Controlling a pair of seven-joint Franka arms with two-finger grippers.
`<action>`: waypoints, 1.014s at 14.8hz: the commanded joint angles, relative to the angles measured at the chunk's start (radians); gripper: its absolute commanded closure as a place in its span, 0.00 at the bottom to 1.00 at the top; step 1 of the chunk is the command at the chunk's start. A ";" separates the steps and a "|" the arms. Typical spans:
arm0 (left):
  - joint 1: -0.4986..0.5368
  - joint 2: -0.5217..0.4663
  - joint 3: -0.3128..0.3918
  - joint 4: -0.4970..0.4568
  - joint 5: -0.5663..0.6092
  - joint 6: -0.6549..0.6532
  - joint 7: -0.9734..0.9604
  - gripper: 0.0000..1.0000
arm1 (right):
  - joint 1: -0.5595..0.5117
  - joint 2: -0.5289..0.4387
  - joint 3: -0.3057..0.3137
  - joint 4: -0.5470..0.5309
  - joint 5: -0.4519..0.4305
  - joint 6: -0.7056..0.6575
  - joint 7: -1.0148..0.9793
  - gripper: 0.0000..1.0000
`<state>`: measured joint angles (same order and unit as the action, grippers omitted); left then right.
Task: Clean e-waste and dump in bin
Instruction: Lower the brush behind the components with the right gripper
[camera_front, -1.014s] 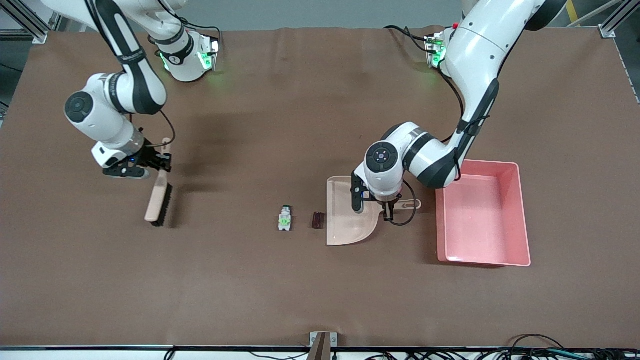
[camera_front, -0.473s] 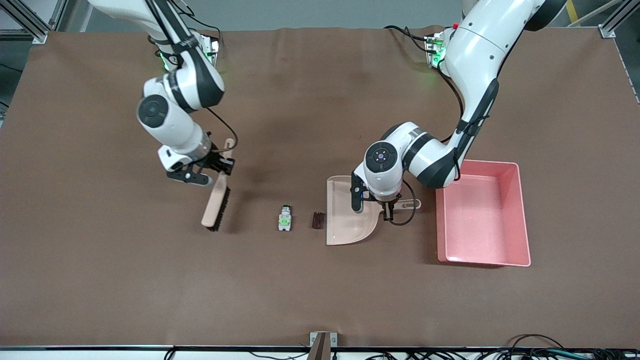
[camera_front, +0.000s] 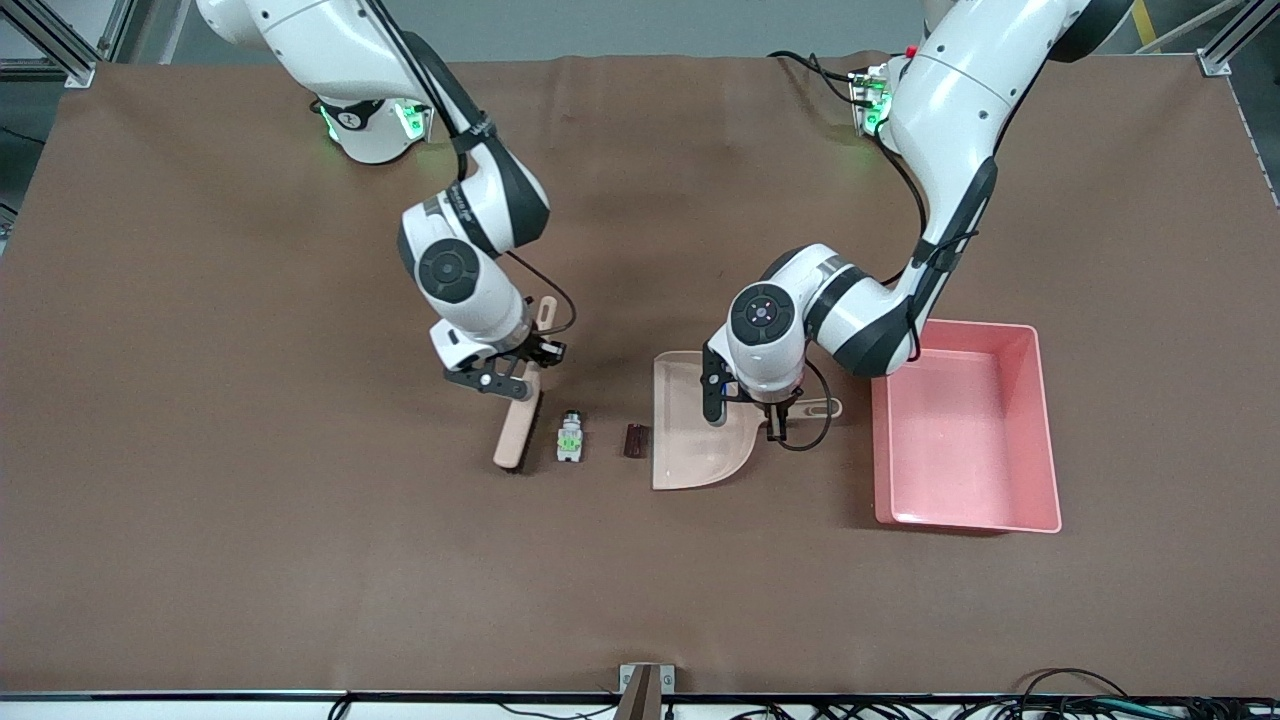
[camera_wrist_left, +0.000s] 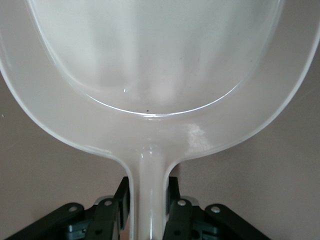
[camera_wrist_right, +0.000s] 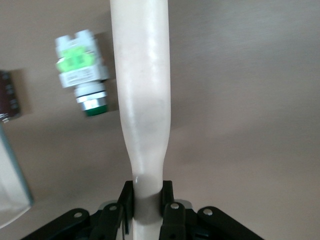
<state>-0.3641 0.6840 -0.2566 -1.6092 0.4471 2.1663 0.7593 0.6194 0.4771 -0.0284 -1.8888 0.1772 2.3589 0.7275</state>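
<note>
Front view, dustpan (camera_front: 697, 430) handle hidden (left claw (camera_front: 775, 415))

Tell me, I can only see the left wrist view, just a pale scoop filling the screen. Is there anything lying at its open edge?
Observer: Yes. A small dark block lies right beside the open edge of the dustpan, whose handle the left gripper grips.
Operator: Any other scrap?
Observer: A white-grey component with a green middle lies beside the block, toward the right arm's end.
Operator: What pushes them in?
Observer: The right gripper is shut on a brush, close beside that component.
</note>
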 joint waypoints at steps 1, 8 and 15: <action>-0.009 0.017 0.000 0.012 0.010 -0.017 0.012 0.77 | 0.023 0.017 -0.013 0.042 0.013 -0.024 0.009 1.00; -0.010 0.023 0.000 0.012 0.009 -0.017 0.006 0.77 | 0.045 0.051 -0.013 0.062 0.013 -0.026 0.016 1.00; -0.010 0.029 0.000 0.012 0.007 -0.017 0.002 0.77 | 0.085 0.104 -0.013 0.128 0.011 -0.024 0.084 1.00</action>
<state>-0.3641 0.6855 -0.2558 -1.6091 0.4471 2.1652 0.7592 0.6712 0.5533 -0.0306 -1.8136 0.1772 2.3437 0.7667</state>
